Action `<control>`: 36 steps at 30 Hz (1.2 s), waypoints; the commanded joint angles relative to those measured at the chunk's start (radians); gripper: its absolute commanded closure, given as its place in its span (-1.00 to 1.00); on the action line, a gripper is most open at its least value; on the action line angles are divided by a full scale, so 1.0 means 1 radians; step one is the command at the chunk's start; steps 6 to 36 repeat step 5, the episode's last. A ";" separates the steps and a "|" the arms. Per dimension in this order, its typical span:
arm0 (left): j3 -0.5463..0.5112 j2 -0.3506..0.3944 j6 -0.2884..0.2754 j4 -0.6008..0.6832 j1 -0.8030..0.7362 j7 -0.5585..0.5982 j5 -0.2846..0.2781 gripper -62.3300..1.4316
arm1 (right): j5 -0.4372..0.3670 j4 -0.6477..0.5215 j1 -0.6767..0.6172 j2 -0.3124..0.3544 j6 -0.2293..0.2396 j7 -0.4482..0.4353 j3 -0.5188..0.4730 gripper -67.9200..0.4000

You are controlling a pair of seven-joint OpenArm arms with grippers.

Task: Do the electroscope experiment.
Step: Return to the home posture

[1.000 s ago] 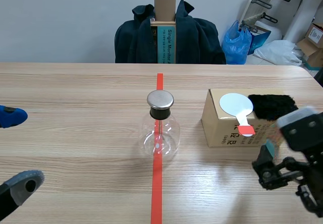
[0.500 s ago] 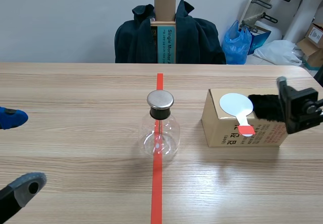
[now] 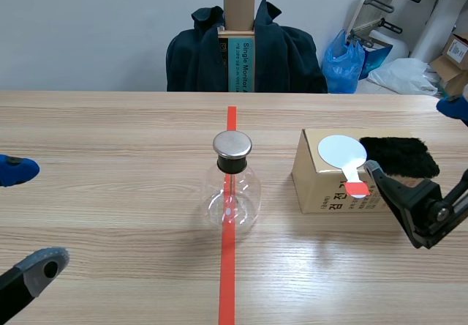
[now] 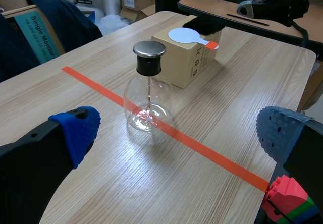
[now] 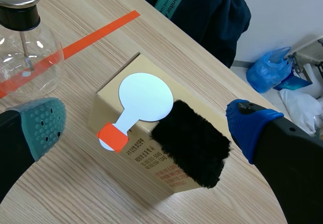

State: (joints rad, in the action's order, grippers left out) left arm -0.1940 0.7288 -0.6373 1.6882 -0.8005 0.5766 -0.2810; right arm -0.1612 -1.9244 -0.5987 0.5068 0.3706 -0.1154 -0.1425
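Note:
A clear glass flask electroscope with a metal cap stands on the red tape line at mid-table. To its right is a cardboard box. On the box lie a white round paddle with an orange handle and a black fur pad. My right gripper hangs open above the box, its fingers straddling paddle and fur. Open and holding nothing, my left gripper waits at the table's left, with the flask ahead of it.
A chair draped with a dark jacket and a tall carton stands behind the table's far edge. Bags and boxes crowd the floor at the back right. A red, green and blue block shows beside my left gripper's finger.
My right gripper has risen from low by the table's front right to above the box. The left gripper, flask, paddle and fur have not moved.

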 commanded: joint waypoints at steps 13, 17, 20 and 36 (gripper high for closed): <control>0.000 0.000 -0.001 0.003 0.003 0.048 -0.014 -1.00 | -0.058 -0.001 0.020 0.005 -0.011 -0.018 -0.013 -1.00; 0.000 0.000 -0.001 0.003 0.003 0.048 -0.014 -1.00 | -0.058 -0.001 0.020 0.005 -0.011 -0.018 -0.013 -1.00; 0.000 0.000 -0.001 0.003 0.003 0.048 -0.014 -1.00 | -0.058 -0.001 0.020 0.005 -0.011 -0.018 -0.013 -1.00; 0.000 0.000 -0.001 0.003 0.003 0.048 -0.014 -1.00 | -0.058 -0.001 0.020 0.005 -0.011 -0.018 -0.013 -1.00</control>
